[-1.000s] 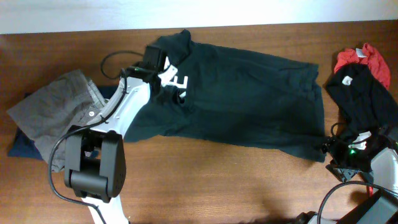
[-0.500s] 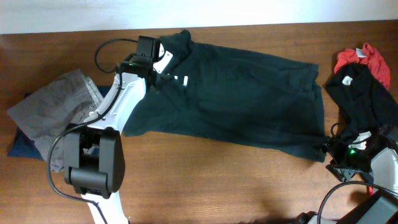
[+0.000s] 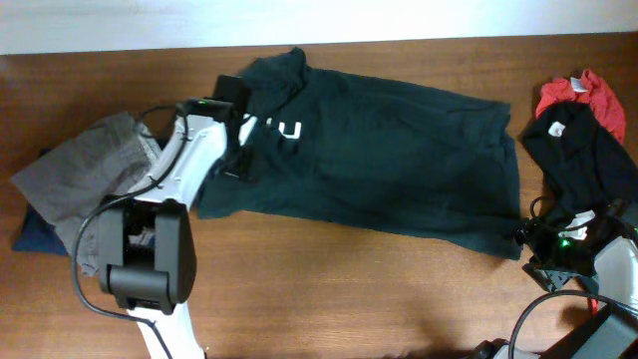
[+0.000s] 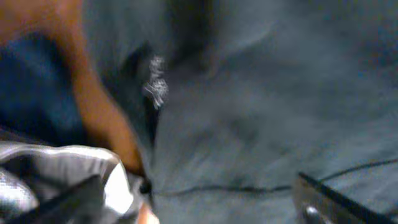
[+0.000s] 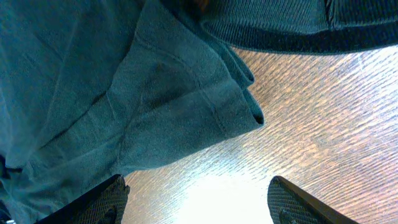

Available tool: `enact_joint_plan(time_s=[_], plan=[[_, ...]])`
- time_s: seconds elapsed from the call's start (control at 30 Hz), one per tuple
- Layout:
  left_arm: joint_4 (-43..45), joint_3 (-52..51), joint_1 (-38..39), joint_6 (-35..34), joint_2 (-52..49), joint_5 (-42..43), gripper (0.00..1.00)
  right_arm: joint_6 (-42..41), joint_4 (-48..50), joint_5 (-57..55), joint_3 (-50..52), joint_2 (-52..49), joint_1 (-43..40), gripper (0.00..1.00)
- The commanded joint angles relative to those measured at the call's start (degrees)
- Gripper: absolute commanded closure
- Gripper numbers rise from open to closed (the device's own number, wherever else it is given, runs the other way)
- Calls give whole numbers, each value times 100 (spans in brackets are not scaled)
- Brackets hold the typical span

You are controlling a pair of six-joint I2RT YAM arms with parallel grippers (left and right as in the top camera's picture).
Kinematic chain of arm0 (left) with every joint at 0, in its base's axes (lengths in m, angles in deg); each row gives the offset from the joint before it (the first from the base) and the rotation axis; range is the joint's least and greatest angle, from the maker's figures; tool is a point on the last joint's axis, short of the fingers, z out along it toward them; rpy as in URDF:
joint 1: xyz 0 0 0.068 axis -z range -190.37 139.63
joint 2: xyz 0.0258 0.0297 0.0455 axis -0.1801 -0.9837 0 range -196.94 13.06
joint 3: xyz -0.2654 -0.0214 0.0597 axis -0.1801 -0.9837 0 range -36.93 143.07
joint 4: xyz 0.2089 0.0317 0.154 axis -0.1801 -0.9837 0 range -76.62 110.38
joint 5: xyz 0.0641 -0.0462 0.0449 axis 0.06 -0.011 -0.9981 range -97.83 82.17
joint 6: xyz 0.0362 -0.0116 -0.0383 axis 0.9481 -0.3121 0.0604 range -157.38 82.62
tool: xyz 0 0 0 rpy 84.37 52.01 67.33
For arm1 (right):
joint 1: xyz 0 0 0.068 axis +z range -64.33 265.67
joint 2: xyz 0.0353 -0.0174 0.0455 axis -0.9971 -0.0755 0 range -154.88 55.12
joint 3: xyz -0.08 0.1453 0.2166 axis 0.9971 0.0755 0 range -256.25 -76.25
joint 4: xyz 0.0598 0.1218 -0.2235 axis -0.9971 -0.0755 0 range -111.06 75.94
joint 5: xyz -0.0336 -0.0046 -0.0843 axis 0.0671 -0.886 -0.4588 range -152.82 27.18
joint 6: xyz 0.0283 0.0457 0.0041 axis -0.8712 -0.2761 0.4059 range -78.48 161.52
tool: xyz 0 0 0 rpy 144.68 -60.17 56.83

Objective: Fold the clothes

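A dark green T-shirt (image 3: 389, 160) lies spread flat across the middle of the table. My left gripper (image 3: 279, 128) hovers over its left part near the collar, open, with nothing between the black fingers. In the blurred left wrist view the shirt fabric (image 4: 261, 112) fills most of the frame, and one finger (image 4: 326, 202) shows at the lower right. My right gripper (image 3: 526, 245) sits at the shirt's lower right corner. In the right wrist view it (image 5: 199, 202) is open over bare wood, just short of the shirt's hem corner (image 5: 205, 106).
A grey garment (image 3: 90, 170) lies on a dark blue one (image 3: 28, 235) at the left edge. A red garment (image 3: 578, 95) and a black one (image 3: 578, 155) lie at the right edge. The bare wooden table (image 3: 349, 289) runs along the front.
My left gripper has opened and let go of the shirt fabric, which now lies flat. Its wrist has drawn back to the left. The right arm has not moved.
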Motion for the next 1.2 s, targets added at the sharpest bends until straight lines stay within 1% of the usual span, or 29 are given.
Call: enact_joint_plan(time_s=[0.0,0.03,0.1,0.13,0.2,0.27,0.5,0.6,0.63,0.67,0.8,0.83,0.93,1.07,1.17], plan=[[33,-35,-369,-518,-48,363,30,76,44,-92,31,-15,50,24],[87,-85,-457,-518,-59,435,41,76,52,-92,31,-15,50,23],[236,-219,-584,-503,-81,741,50,76,52,-90,31,-15,50,23],[299,-271,-629,-424,-96,981,50,76,50,-90,31,-15,50,23],[363,-341,-697,-59,-142,1558,51,74,50,-92,31,-15,50,24],[402,-372,-723,212,-184,1884,52,74,50,-90,31,-15,50,23],[577,-372,-745,509,-448,1838,54,76,39,-90,31,-15,50,23],[575,-372,-763,505,-584,1840,67,76,15,-90,31,-15,50,23],[575,-372,-772,505,-588,1840,75,76,0,-90,31,-15,50,24],[575,-369,-785,503,-586,1840,78,76,-11,-90,31,-15,50,24],[570,-308,-885,498,-494,1860,78,76,-9,-92,31,-15,50,24],[560,-297,-901,498,-483,1860,81,76,9,-92,31,-15,50,23],[518,-291,-955,501,-481,1860,99,74,59,-186,31,-15,50,23],[522,-289,-1040,501,-481,1821,100,-22,68,-186,31,-15,44,23],[601,-289,-1132,428,-479,1794,100,-125,55,-26,31,-15,46,29]])
